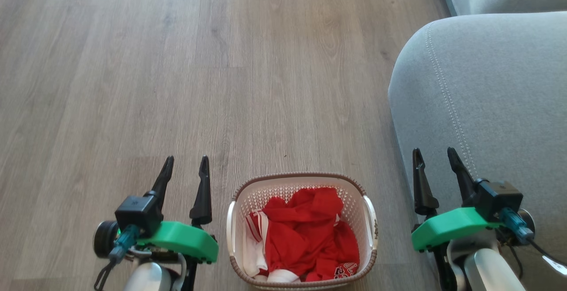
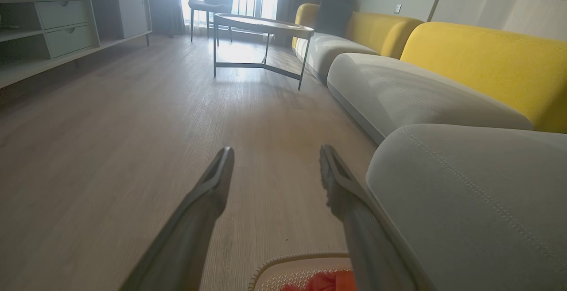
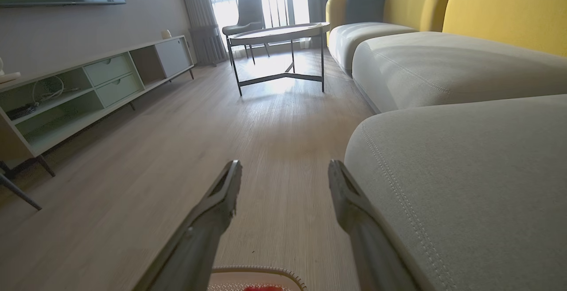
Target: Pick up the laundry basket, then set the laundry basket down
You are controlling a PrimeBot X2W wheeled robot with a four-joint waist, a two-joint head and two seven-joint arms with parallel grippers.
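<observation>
A small cream-white plastic laundry basket with perforated walls, a brown braided-look rim and white side handles stands on the pale wood-plank floor, low in the middle of the head view. Crumpled red and white clothing lies inside it. The left tool hangs just to the basket's left, its two dark fingers parted and holding nothing. The right tool is off the basket's right side, in front of the grey upholstered sofa cushion, with its fingers likewise spread and empty. Neither tool touches the basket or its handles.
</observation>
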